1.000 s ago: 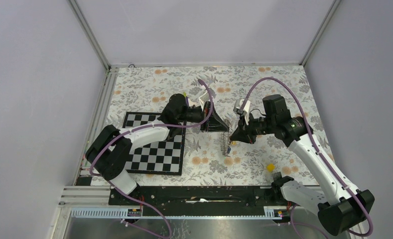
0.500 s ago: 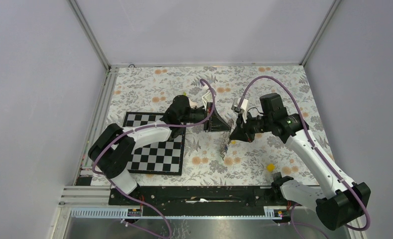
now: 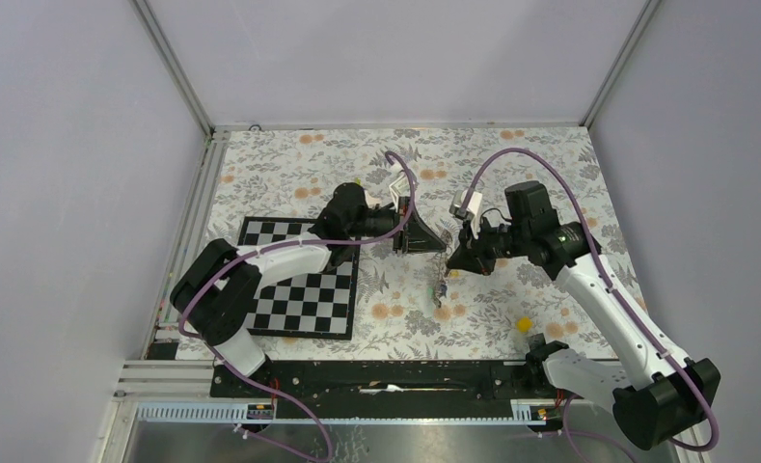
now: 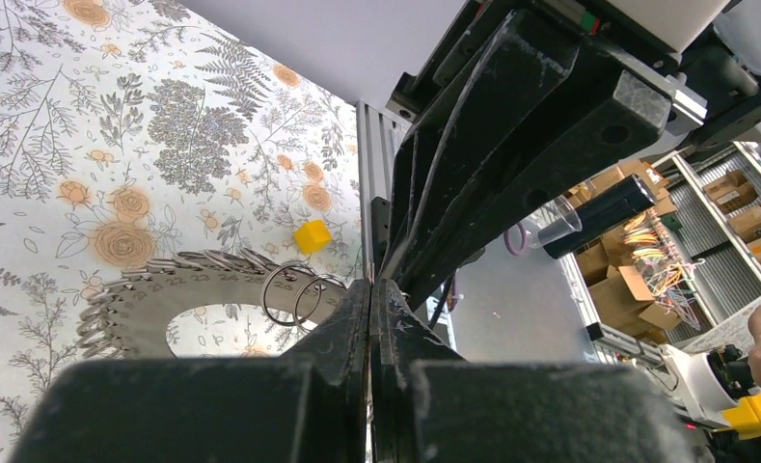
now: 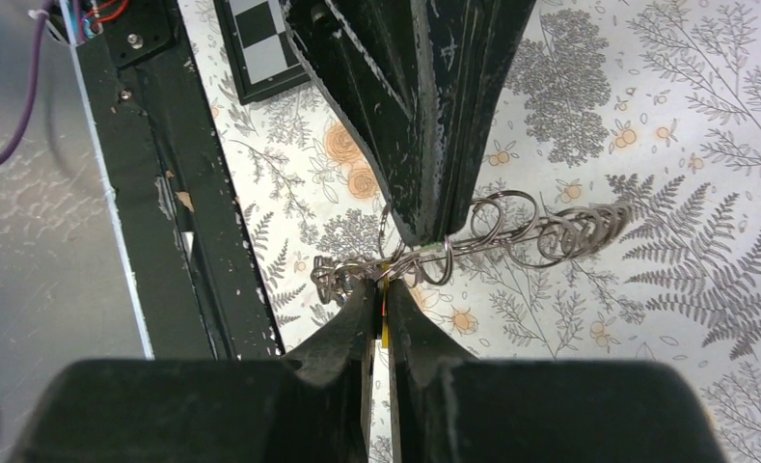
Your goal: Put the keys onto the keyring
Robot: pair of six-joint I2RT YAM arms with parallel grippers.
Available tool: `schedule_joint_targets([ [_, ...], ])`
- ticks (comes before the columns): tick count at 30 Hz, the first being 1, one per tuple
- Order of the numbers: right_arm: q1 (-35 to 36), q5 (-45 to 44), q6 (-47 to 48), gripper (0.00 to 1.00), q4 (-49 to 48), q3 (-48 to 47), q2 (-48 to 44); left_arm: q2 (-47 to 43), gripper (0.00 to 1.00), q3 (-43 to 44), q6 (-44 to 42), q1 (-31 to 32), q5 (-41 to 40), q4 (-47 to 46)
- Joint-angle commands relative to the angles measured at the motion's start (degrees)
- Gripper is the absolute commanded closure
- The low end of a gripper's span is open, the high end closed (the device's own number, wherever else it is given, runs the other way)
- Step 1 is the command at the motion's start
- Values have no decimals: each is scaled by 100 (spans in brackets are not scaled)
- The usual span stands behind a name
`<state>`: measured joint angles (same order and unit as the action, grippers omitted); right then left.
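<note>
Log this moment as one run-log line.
phase: threading | left gripper: shut on keyring | right gripper: shut on yellow key, at the keyring | arms: tips nearly meeting above table

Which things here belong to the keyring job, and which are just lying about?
Job: keyring, yellow key, left gripper, right gripper.
Lying about: chessboard, yellow cube.

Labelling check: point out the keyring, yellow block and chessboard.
keyring [image 4: 130,307], left wrist view, toothed flat band.
yellow block [image 3: 524,324], top view, its top face.
chessboard [image 3: 304,297], top view, bare centre squares.
</note>
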<state>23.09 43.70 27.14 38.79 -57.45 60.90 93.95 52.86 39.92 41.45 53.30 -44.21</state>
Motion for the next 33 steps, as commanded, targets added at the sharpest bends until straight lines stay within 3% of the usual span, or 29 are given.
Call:
schedule_joint_targets([
  [1,-6,-212,213,100,208,-45,-158,-218,100,283,-406,-68,150,-67],
  [10,-6,-357,322,100,385,-143,-153,-315,100,356,-1103,-68,378,534],
  [22,-7,-737,303,100,458,-191,-151,-276,100,409,-1291,-36,392,773],
  [33,3,-494,6,100,37,-196,5,-191,100,589,-1728,273,527,1292],
])
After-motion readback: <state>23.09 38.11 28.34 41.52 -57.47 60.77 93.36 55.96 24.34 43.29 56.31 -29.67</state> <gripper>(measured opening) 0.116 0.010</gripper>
